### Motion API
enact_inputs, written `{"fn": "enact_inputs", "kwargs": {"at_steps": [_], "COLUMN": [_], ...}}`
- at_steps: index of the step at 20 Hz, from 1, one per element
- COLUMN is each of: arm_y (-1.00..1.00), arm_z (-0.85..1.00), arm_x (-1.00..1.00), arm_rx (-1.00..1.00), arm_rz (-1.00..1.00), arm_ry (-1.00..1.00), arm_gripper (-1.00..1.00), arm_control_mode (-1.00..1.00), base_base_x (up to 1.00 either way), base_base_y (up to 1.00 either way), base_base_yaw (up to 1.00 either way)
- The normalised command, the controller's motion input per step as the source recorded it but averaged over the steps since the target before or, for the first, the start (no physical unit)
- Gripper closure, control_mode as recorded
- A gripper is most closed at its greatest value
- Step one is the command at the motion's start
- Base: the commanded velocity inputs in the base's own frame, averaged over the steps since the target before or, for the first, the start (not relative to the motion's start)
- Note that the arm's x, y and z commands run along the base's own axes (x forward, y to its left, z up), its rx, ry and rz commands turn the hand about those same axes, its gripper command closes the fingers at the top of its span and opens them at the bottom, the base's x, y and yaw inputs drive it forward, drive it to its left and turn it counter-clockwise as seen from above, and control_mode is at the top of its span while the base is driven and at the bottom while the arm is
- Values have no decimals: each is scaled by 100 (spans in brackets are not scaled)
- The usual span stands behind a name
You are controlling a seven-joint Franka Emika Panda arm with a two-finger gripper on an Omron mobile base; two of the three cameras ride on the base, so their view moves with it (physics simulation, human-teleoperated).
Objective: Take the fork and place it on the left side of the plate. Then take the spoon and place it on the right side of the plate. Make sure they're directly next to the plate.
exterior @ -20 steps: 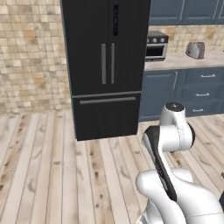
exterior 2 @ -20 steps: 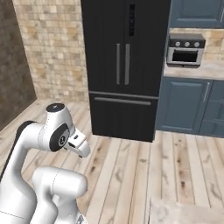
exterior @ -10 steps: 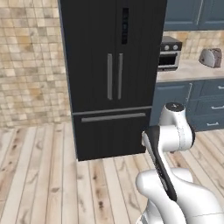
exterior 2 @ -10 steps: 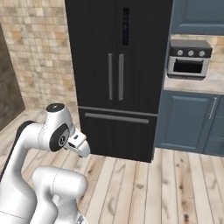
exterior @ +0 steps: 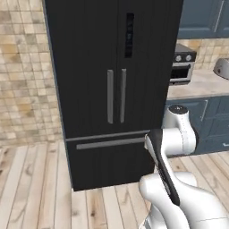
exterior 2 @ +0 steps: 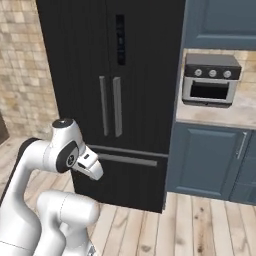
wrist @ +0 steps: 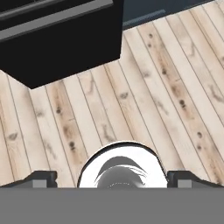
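Facing the fridge (exterior: 112,89) w/ my arm tucked — my claw (wrist: 111,179) spread apart, grasping nothing. Risk: base clips fridge or cabinets (exterior 2: 210,160) en route — no cutlery located yet.

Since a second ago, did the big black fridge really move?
No. The fridge and the toaster oven beside it shifted and grew together in both base views, so the base drove closer; the fridge stayed beside the oven.

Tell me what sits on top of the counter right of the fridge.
A silver toaster oven with three knobs stands on the pale counter, beside the black fridge. What lies behind the oven is hidden. The drawers below are shut.
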Motion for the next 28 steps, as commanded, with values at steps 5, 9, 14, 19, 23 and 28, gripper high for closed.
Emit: {"fn": "enact_inputs", "kwargs": {"at_steps": [5,9,14,19,23,28], "arm_y": [0,0,0,0,0,0], "arm_z": [0,0,0,0,0,0], "arm_x": [0,0,0,0,0,0], "arm_rx": [0,0,0,0,0,0], "arm_rz": [0,0,0,0,0,0], "arm_ry": [0,0,0,0,0,0], "arm_gripper": [-100,-100,-100,-100,-100,-100], "arm_control_mode": [100,100,100,100,100,100], "base_base_x": [64,41,16,0,0,3], "base_base_y": [-79,-97,-100,-100,-100,-100], "base_base_yaw": [0,0,0,0,0,0]}}
